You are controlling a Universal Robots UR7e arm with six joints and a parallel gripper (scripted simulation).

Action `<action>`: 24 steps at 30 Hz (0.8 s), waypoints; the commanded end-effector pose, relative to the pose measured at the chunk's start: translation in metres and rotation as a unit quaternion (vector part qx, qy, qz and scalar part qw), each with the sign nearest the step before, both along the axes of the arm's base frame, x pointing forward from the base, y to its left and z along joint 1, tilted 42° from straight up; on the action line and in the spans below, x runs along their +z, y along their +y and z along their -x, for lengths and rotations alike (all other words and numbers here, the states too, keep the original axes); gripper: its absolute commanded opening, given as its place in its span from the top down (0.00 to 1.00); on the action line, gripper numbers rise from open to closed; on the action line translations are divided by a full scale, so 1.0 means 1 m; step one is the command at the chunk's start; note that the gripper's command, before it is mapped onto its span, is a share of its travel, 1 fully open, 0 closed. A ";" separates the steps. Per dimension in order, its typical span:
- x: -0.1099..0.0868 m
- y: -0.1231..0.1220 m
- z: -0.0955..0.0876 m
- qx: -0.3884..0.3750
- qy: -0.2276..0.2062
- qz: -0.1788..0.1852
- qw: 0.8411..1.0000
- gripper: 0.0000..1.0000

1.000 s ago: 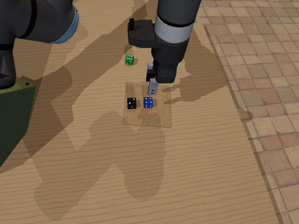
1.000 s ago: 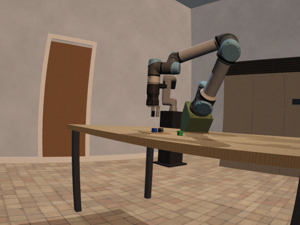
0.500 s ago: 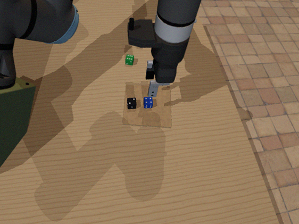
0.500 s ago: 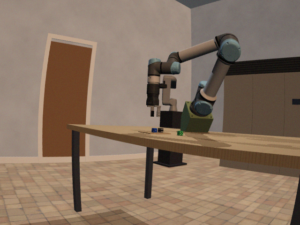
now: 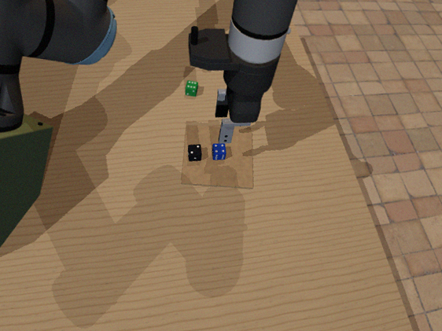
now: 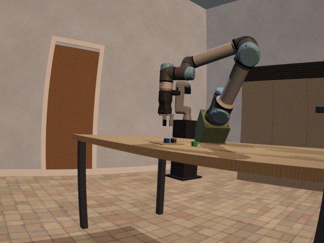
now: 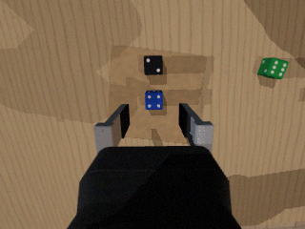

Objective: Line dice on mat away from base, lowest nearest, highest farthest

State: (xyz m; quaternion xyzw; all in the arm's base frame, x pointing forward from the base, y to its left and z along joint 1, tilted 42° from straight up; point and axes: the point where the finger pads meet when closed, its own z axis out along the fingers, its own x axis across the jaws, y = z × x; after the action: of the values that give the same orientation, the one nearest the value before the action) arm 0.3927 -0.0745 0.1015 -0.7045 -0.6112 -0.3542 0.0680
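Wooden bench [image 5: 286,247] is carrying the mat [image 5: 232,177], where the black die [image 5: 194,152] and blue die [image 5: 218,151] are sitting side by side. Off it, the green die [image 5: 191,88] is resting. Fingers are hanging spread wide above, gripping nothing.

The slim jointed robot arm [image 6: 213,53] has beige-grey tubular links, dark grey joint housings and light blue round caps. Its black end effector [image 7: 153,121] carries two flat grey fingers with dark inner pads.
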 end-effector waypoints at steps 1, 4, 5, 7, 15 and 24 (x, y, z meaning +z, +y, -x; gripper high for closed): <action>0.001 0.000 0.000 0.004 -0.003 0.002 1.000 0.00; 0.001 0.001 0.000 0.010 -0.007 0.006 1.000 0.00; 0.001 0.001 0.000 0.013 -0.009 0.008 1.000 0.00; 0.001 0.001 0.000 0.013 -0.009 0.008 1.000 0.00; 0.004 0.005 0.002 0.051 -0.036 0.029 0.998 0.00; 0.008 0.012 0.004 0.109 -0.078 0.062 0.989 0.00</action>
State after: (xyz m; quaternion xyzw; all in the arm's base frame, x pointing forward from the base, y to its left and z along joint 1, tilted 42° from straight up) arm 0.3889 -0.0637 0.1087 -0.6190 -0.6979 -0.3596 0.0212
